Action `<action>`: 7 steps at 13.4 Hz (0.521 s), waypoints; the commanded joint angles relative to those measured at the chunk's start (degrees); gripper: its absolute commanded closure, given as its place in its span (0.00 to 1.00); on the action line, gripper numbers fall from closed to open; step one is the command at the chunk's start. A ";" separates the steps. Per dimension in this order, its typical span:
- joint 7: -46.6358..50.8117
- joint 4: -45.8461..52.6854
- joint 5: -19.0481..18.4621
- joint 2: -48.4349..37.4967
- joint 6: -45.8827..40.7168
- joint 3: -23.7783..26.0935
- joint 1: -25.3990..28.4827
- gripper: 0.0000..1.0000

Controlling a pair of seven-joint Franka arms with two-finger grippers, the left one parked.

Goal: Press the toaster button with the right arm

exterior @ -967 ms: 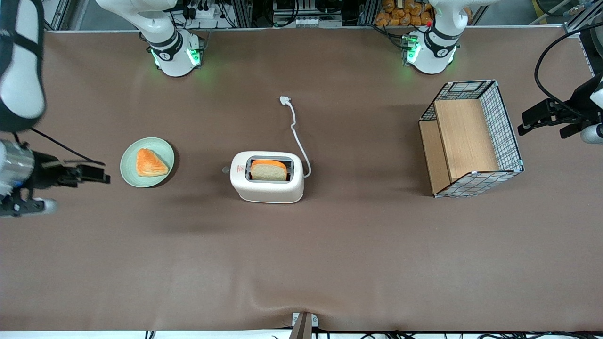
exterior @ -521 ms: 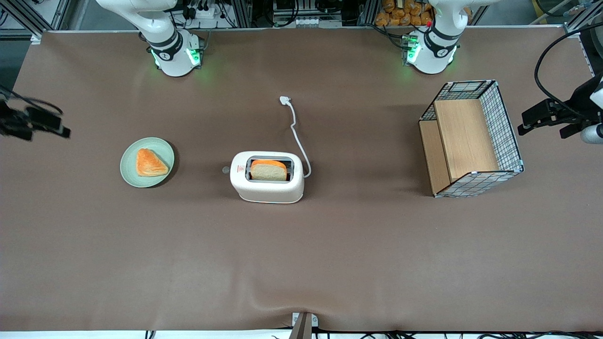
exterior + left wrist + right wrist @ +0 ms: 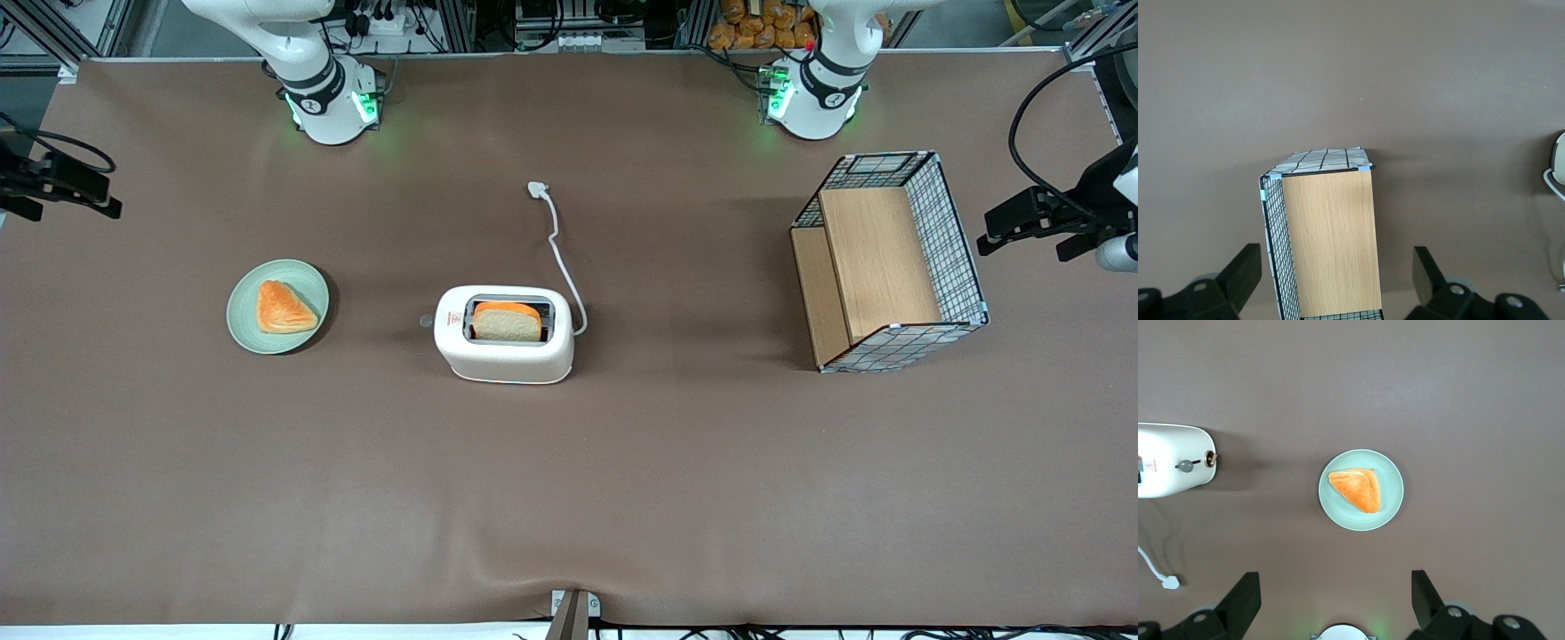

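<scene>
— At the middle of the table (image 3: pixel 267 498), what stands there?
— The toaster (image 3: pixel 504 334), upright, with a slice of bread (image 3: pixel 507 322) in its top slot. Its button (image 3: pixel 426 320) sticks out from the end facing the working arm's end of the table. Its cord (image 3: pixel 560 249) trails away from the front camera to a plug (image 3: pixel 538 188).

— And beside it?
— A green plate (image 3: pixel 277 306) with a triangular pastry (image 3: pixel 284 307), toward the working arm's end, well apart from the toaster. A wire-and-wood rack (image 3: pixel 889 262) sits toward the parked arm's end.

— Where is the gripper?
— The gripper (image 3: pixel 67 187) hangs at the working arm's edge of the table, farther from the front camera than the plate. It holds nothing and touches nothing.

— Spread wide?
— Yes, the wrist view shows its fingers (image 3: pixel 1238 603) released and set far apart, high over the plate (image 3: pixel 1361 490).

— Anything only that view gives?
— The toaster's (image 3: pixel 1171 460) end face: the grey knob (image 3: pixel 1185 466) on its slot, plus a small brown dial (image 3: pixel 1209 459) beside it.
</scene>
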 commanded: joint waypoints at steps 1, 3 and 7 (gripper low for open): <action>0.79 -1.79 -1.56 -1.97 0.42 2.12 -1.96 0.00; 0.71 -1.27 -1.91 -1.44 0.86 2.04 -1.69 0.00; 0.62 -1.00 -2.00 -1.17 0.78 1.95 -1.69 0.00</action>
